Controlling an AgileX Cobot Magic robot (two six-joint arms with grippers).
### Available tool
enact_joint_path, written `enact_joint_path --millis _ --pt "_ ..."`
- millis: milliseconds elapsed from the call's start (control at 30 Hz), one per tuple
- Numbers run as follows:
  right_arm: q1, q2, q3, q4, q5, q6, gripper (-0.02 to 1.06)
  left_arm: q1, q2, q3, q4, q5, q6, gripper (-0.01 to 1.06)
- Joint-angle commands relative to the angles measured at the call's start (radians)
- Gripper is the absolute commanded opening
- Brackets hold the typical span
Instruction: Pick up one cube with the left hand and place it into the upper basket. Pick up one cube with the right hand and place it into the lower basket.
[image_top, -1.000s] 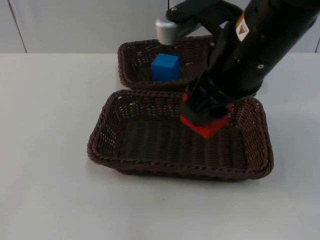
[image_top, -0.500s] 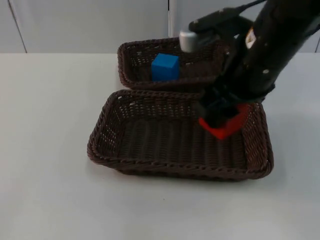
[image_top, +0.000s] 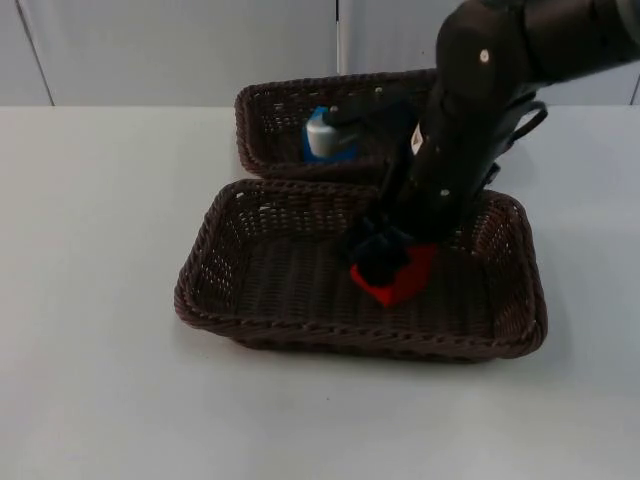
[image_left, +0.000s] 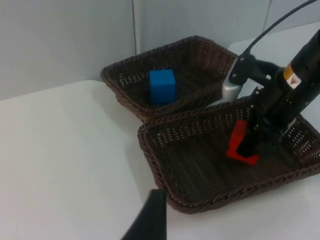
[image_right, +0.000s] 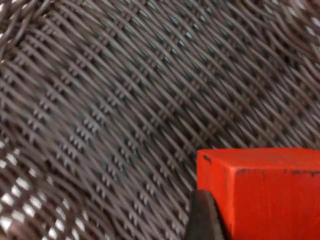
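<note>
My right gripper (image_top: 387, 262) is shut on the red cube (image_top: 398, 280) and holds it low inside the lower basket (image_top: 208, 232), right of the basket's middle. In the right wrist view the red cube (image_right: 260, 192) hangs just above the woven floor, with a black fingertip (image_right: 205, 217) against its side. The blue cube (image_top: 338, 140) lies in the upper basket (image_top: 246, 125), partly hidden by the right arm. From the left wrist view I see the blue cube (image_left: 162, 86), the red cube (image_left: 239, 147) and the right gripper (image_left: 256, 142). My left gripper (image_left: 150, 220) waits over the bare table, short of both baskets.
The two brown wicker baskets stand touching, the upper basket (image_left: 116, 82) behind the lower basket (image_left: 150, 150). White table (image_top: 90, 250) stretches wide to the left and in front. The grey partition wall (image_top: 180, 50) closes off the back.
The right gripper has swung left and gone down into the lower basket with the red cube. The blue cube and both baskets have stayed put.
</note>
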Motion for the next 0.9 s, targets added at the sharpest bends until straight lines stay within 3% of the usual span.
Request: enact_joint_path --millis 0,100,200,233,367,400,500,867 --pt "-0.005 0.013 -0.008 0.008 -0.031 -0.002 0.00 -0.002 -0.003 0.004 0.004 -0.009 -0.007 0.88" --pt "-0.005 0.023 -0.008 0.020 -0.033 -0.007 0.02 -0.002 -0.003 0.004 0.004 -0.009 -0.007 0.88" --pt "-0.005 0.026 -0.008 0.020 -0.033 -0.010 0.18 -0.002 -0.003 0.004 0.004 -0.009 -0.007 0.88" --pt "-0.005 0.026 -0.008 0.020 -0.033 -0.010 0.18 -0.002 -0.003 0.004 0.004 -0.009 -0.007 0.88" --pt "-0.005 0.026 -0.008 0.022 -0.039 -0.010 0.58 -0.002 -0.003 0.004 0.004 -0.009 -0.007 0.88" --pt "-0.005 0.026 -0.008 0.022 -0.039 -0.010 0.58 -0.002 -0.003 0.004 0.004 -0.009 -0.007 0.88" --pt "-0.005 0.018 -0.008 0.025 -0.033 -0.012 0.79 -0.002 -0.003 0.004 0.004 -0.009 -0.007 0.88" --pt "-0.005 -0.127 -0.008 0.025 0.007 -0.011 0.83 -0.002 -0.003 0.004 0.006 -0.009 -0.007 0.88"
